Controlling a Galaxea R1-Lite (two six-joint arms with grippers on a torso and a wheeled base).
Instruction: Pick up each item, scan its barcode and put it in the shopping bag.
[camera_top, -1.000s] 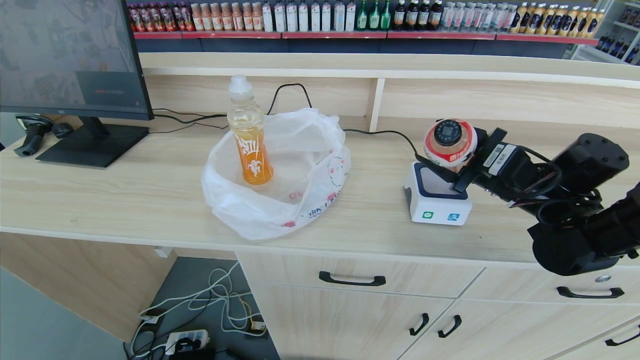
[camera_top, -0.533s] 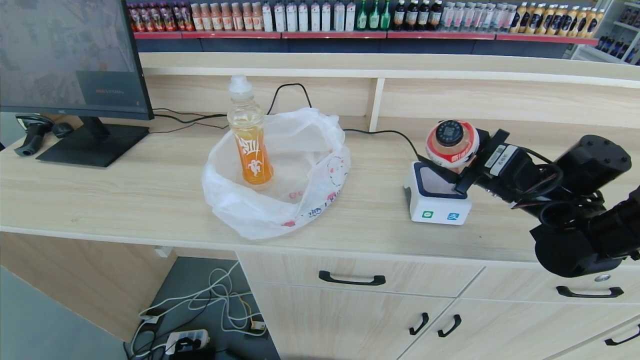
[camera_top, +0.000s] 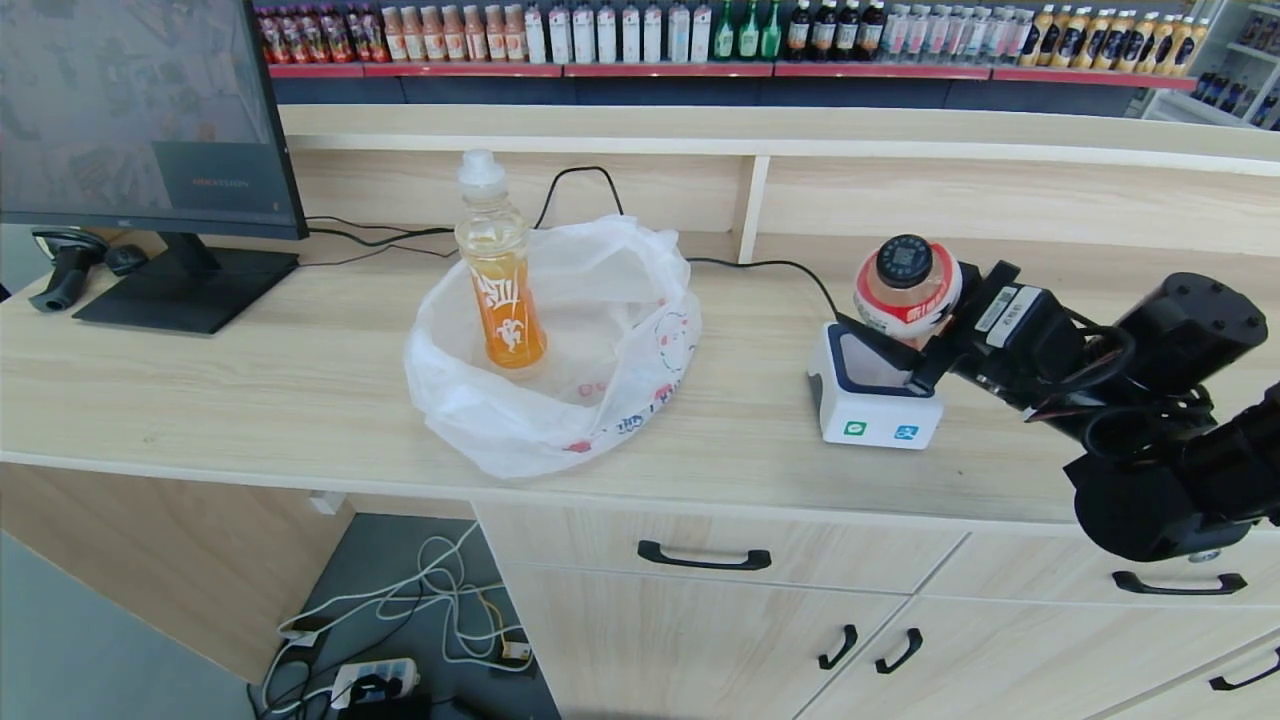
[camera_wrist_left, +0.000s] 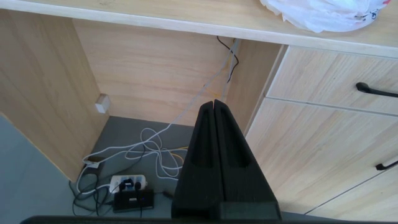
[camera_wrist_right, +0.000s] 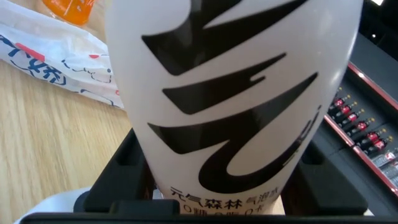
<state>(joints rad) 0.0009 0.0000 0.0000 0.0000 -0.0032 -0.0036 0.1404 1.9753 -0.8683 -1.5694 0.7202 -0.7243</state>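
Observation:
My right gripper (camera_top: 915, 335) is shut on a white bottle (camera_top: 905, 290) with a black cap and red band, held tilted just above the white barcode scanner (camera_top: 872, 395) on the counter. Up close the white bottle (camera_wrist_right: 230, 93) shows black lettering on its label between the black fingers (camera_wrist_right: 118, 168). A white plastic shopping bag (camera_top: 560, 350) lies open on the counter to the scanner's left, with an orange drink bottle (camera_top: 497, 275) standing upright inside it. My left gripper (camera_wrist_left: 214, 109) is shut with nothing in it, hanging below the counter's edge over the floor.
A monitor (camera_top: 140, 120) on its stand occupies the counter's back left, with a handheld scanner (camera_top: 65, 270) beside it. Black cables (camera_top: 560, 190) run along the back wall. Drawers with black handles (camera_top: 705, 558) sit under the counter. Cables and a power strip (camera_wrist_left: 127, 186) lie on the floor.
The right gripper has hardly moved and still holds the white bottle. The bag and orange bottle have not moved.

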